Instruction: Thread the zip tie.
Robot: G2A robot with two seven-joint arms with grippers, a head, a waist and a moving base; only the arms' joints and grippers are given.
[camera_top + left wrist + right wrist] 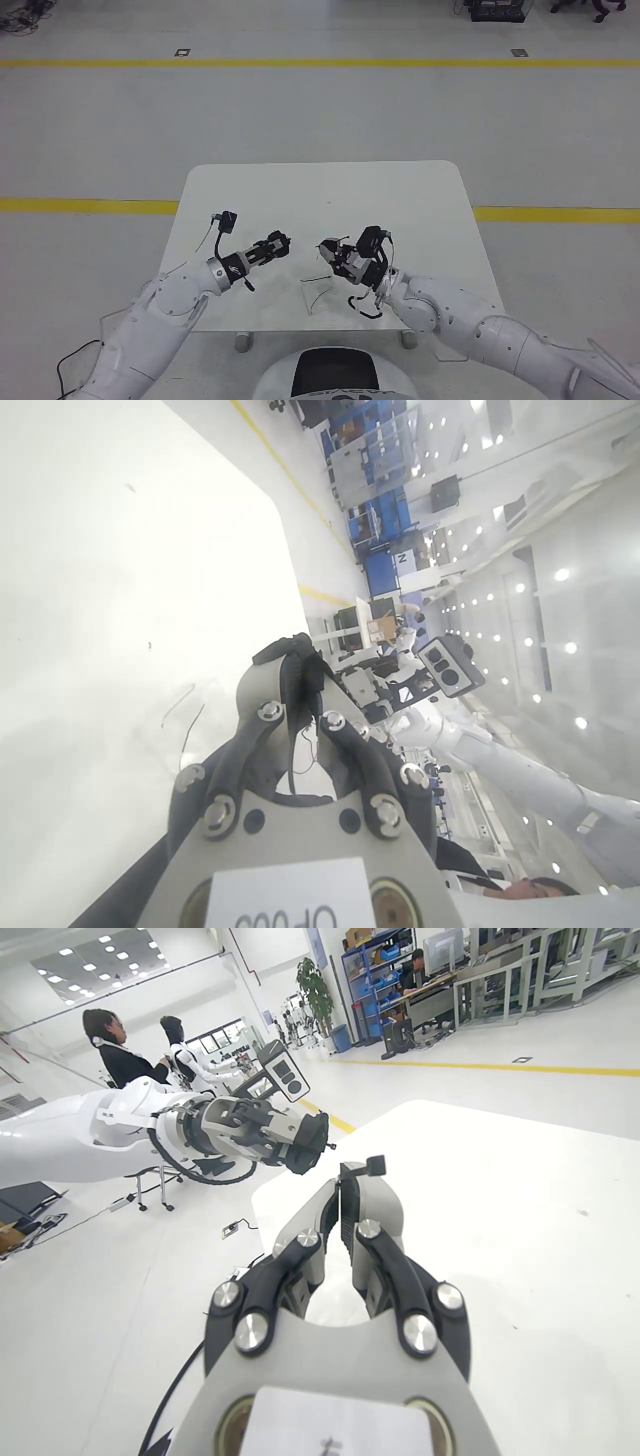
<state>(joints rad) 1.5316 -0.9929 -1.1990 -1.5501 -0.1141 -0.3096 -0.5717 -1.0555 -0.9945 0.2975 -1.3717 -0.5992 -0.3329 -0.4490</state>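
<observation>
One zip tie (376, 1165), black, pinched between the shut fingers of the right gripper (341, 1185). Square head jutting just past the fingertips, held up clear of the table (420, 190). Opposite it, the left gripper (321, 1144), likewise closed, clamped on the zip tie's thin tail end, with a short tip poking out toward the head, near it but not touching. From above: grippers facing tip to tip over the table's 6 o'clock half, left gripper at 9 o'clock of the right, zip tie head on the far side of the right one. Count: one zip tie, two grippers, one white table.
</observation>
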